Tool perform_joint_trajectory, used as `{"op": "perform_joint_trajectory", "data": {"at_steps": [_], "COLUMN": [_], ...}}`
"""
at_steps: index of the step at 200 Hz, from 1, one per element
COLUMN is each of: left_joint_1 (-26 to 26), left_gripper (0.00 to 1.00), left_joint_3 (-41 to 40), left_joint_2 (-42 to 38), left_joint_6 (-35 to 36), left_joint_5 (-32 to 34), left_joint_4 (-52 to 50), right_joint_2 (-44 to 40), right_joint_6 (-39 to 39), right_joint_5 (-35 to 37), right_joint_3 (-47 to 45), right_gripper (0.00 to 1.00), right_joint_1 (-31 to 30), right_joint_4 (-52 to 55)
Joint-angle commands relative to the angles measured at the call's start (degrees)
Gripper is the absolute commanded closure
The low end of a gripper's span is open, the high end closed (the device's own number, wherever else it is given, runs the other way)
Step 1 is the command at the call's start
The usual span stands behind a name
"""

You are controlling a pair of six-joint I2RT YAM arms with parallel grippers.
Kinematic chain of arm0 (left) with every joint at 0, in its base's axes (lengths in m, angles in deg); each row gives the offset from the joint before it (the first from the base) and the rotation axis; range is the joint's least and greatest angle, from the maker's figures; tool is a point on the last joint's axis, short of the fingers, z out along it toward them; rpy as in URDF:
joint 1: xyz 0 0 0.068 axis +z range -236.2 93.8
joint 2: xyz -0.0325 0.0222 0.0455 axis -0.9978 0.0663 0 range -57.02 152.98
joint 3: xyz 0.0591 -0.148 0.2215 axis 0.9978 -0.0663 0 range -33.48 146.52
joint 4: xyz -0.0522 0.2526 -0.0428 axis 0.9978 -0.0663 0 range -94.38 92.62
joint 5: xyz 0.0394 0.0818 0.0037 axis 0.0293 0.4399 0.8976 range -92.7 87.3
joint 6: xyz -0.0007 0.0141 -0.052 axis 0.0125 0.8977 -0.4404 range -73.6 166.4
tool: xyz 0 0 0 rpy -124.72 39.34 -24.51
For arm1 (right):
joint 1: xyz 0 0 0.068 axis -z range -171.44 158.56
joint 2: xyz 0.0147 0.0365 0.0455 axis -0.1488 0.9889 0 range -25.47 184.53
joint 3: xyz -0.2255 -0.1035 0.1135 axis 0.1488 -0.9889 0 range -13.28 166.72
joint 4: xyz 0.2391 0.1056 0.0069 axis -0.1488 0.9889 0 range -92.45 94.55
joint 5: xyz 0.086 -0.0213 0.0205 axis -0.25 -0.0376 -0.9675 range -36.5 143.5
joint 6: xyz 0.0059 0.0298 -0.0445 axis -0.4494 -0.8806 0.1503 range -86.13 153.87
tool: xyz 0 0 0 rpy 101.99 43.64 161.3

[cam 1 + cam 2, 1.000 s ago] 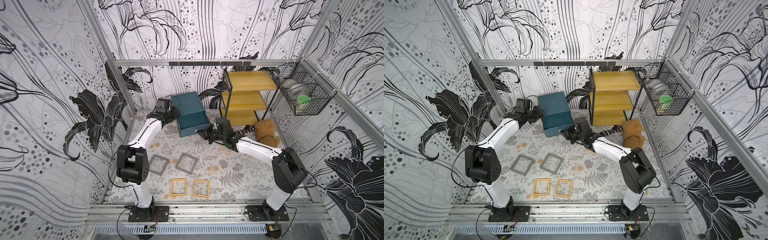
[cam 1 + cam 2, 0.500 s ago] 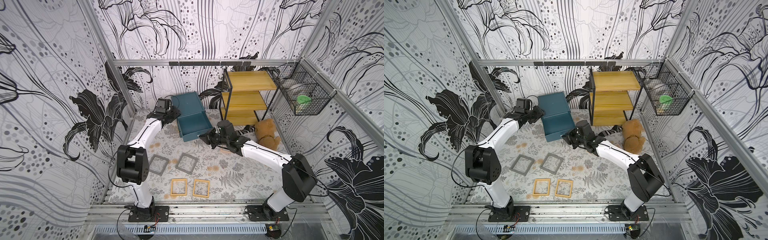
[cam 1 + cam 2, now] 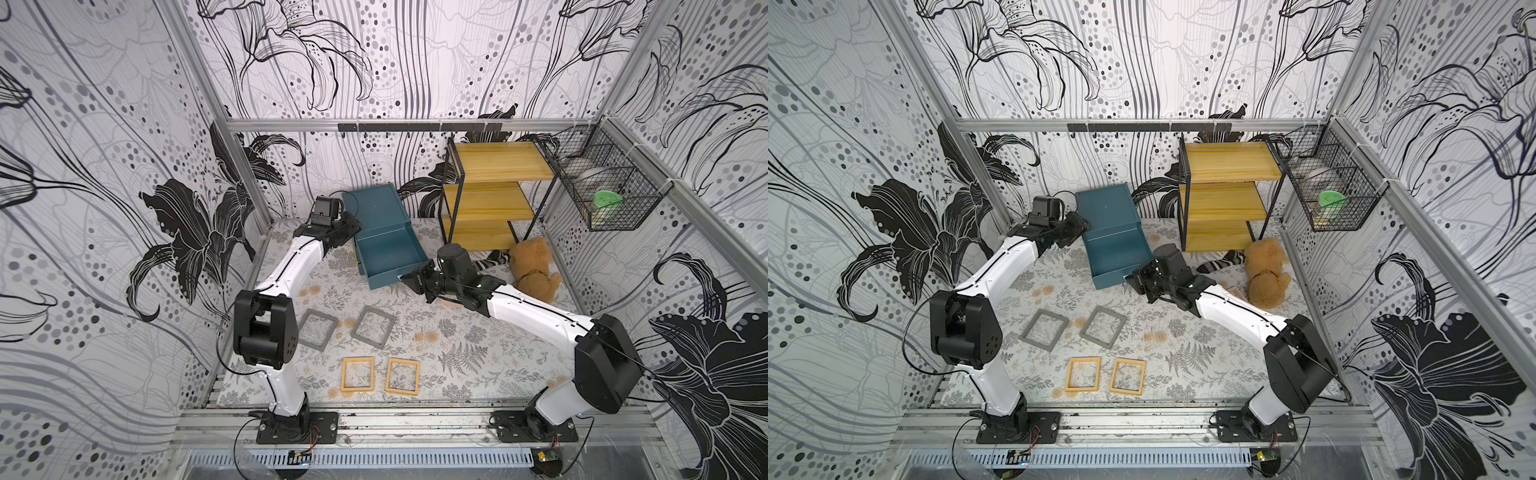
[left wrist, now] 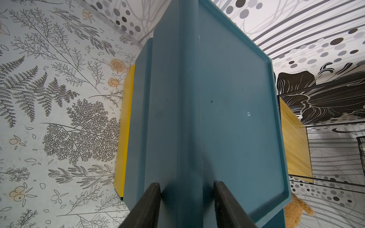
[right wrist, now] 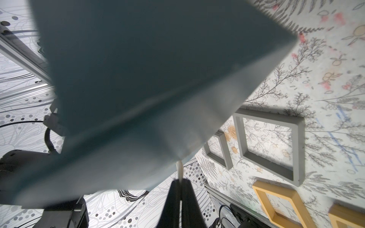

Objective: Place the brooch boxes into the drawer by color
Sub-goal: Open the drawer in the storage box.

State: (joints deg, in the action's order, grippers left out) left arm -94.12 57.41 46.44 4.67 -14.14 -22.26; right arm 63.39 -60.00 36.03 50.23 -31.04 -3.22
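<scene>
The top drawer [image 3: 388,253] now stands much farther out of the teal chest [image 3: 376,203] than a second ago. It was drawn by the right gripper [image 3: 407,277], whose fingers pinch the small silver pull [image 5: 179,167], while the left gripper [image 4: 187,205] clamps the chest's edge to steady it. The drawer looks empty and ready for sorting, but the grey brooch boxes [image 3: 372,327] and yellow brooch boxes [image 3: 357,374] lie untouched on the table [image 3: 457,353], well apart from it.

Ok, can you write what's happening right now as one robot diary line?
left tool: clamped on chest | right tool: shut on drawer pull | drawer: open, empty | grey boxes, yellow boxes: not stowed
</scene>
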Motion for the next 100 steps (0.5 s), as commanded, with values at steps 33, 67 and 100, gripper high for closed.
{"op": "perform_joint_trajectory", "data": {"at_steps": [33, 67, 100], "left_joint_1": [0.02, 0.01, 0.01], "left_gripper": [0.52, 0.52, 0.52], "left_joint_3": [0.16, 0.25, 0.17], "left_joint_2": [0.36, 0.09, -0.08], "left_joint_6": [0.06, 0.09, 0.08], "left_joint_5": [0.07, 0.18, 0.09], "left_joint_4": [0.8, 0.63, 0.56], "right_joint_2": [-1.67, -1.67, -1.93], "right_joint_6": [-0.82, -0.55, -0.06], "right_joint_5": [0.78, 0.75, 1.04], "right_joint_3": [-1.2, -1.28, -0.93], "right_gripper": [1.0, 0.75, 0.65], "right_joint_1": [-0.31, -0.31, -0.31], "right_joint_4": [0.66, 0.73, 1.08]}}
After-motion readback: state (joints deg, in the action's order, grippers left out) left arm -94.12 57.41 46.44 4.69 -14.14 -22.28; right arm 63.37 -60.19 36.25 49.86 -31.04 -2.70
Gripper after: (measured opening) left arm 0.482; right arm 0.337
